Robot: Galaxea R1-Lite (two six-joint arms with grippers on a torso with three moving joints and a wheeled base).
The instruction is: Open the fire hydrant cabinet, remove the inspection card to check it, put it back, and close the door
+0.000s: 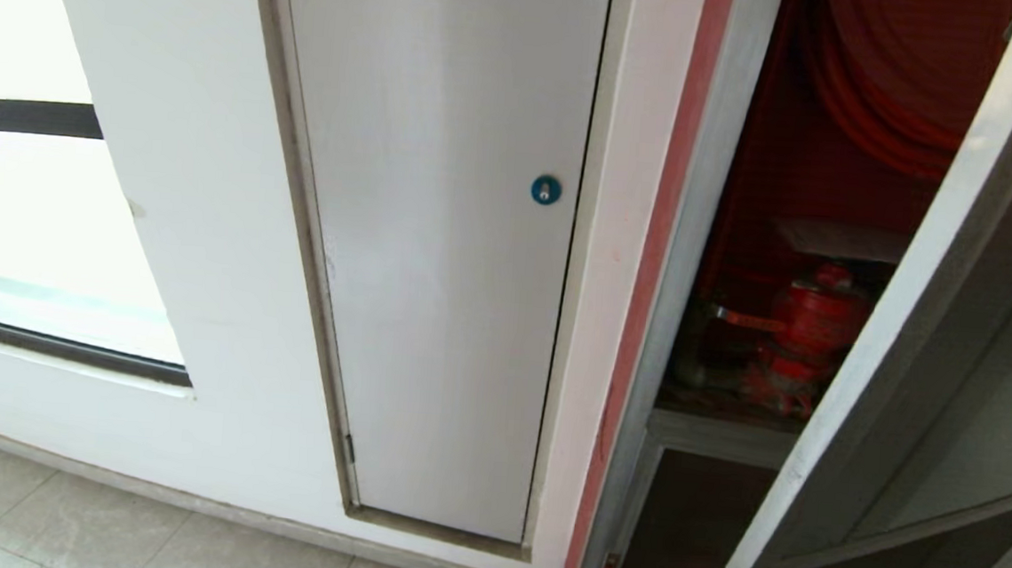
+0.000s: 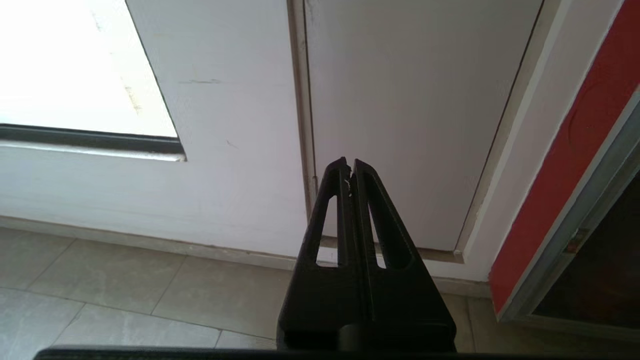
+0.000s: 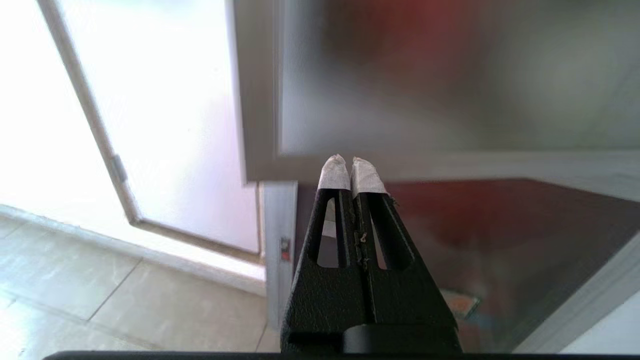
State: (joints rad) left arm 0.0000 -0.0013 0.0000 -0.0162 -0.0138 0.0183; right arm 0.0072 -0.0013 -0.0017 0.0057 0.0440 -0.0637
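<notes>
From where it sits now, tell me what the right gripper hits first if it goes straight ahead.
Probably the open door: the shut right gripper points at its lower frame rail. Depth is unclear, so the gap cannot be judged.

brushed-metal door (image 1: 893,347) frame, matt painted grey-white door (image 1: 446,253), glossy floor tiles (image 1: 53,520).

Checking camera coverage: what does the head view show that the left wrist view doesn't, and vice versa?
Head only: the door standing open, the fire hydrant cabinet with its red interior, a coiled red hose above a red valve, and the round blue lock.

Left wrist only: the left end effector, shut and empty, pointing at the wall base.

Both: the grey-white flush door, the window, the tiled floor, the red strip along the cabinet frame.
</notes>
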